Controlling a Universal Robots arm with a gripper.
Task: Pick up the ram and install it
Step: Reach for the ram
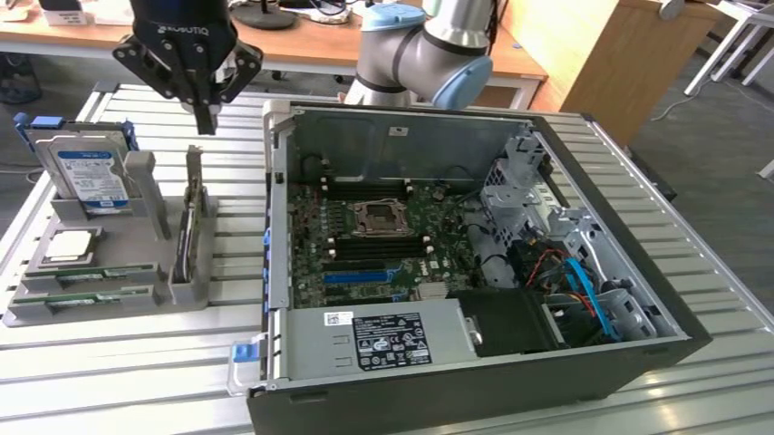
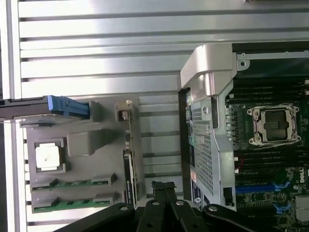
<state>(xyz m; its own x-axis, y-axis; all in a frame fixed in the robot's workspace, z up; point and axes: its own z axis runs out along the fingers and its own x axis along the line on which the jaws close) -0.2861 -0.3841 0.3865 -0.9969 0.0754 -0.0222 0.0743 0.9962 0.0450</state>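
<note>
Two green ram sticks (image 1: 101, 272) lie side by side in slots at the near end of a grey holder (image 1: 181, 290) on the exterior view's left; in the wrist view they are thin green strips (image 2: 72, 183). My gripper (image 1: 206, 120) hangs above the holder's far end, over the tall upright expansion card (image 1: 190, 217), well clear of the ram. Its black fingers (image 2: 170, 189) are shut together with nothing between them. The open computer case (image 1: 629, 299) lies to the exterior view's right, its motherboard showing an empty CPU socket (image 1: 377, 216) flanked by black memory slots (image 1: 377, 243).
The holder also carries an upright blue-labelled hard drive (image 1: 91, 172) and a square silver CPU chip (image 1: 71, 245). Everything rests on a slatted metal table (image 1: 121, 362). The case's raised wall (image 1: 275, 199) stands between holder and motherboard. Cables and a power supply (image 1: 387, 340) crowd the case's near side.
</note>
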